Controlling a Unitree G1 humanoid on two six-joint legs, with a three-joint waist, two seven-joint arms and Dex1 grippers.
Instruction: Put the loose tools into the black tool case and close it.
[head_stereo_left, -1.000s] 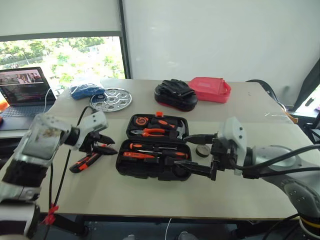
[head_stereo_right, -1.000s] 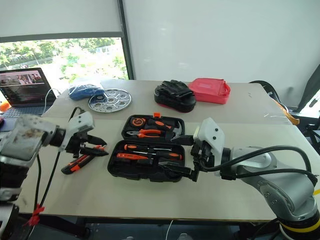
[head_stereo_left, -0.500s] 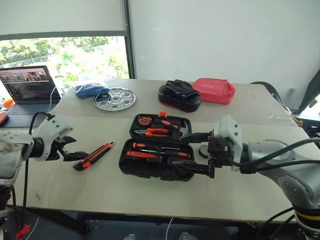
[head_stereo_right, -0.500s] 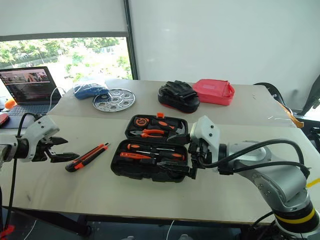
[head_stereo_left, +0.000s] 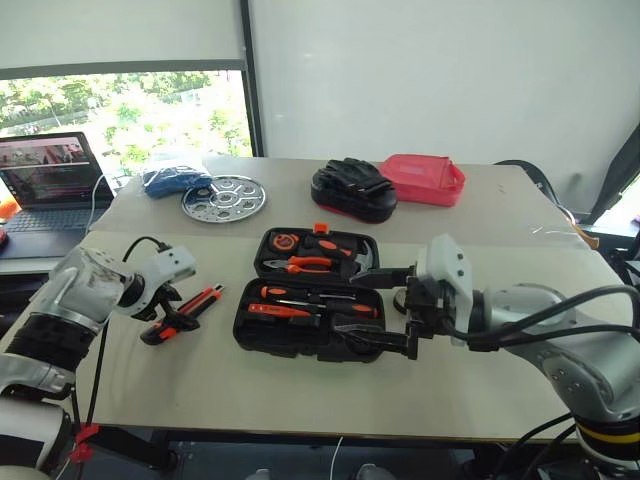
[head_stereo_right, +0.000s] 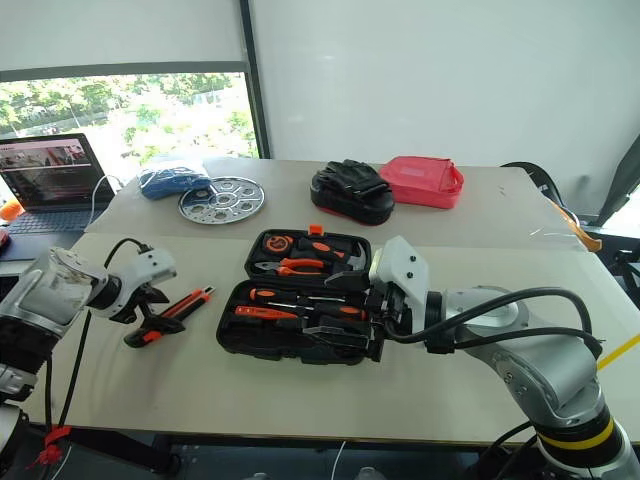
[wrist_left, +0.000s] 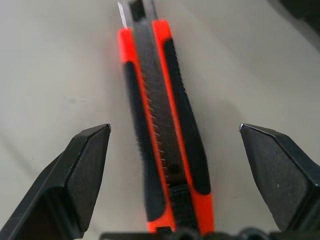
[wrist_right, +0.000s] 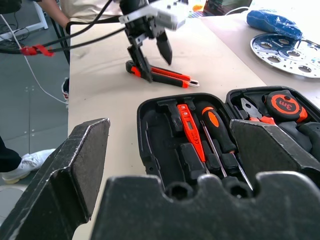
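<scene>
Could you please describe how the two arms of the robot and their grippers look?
Both arms are silver-grey metal with white housings at the wrists and loose black cables beside them. The left gripper and the right gripper each have two black wedge-shaped fingers. A red tie sits on the left arm's cable.

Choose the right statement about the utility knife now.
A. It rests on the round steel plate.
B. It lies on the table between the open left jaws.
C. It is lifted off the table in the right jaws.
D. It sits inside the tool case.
B: the left wrist view shows the knife flat on the table, with the left gripper fingers wide on both sides, not touching it.
</scene>
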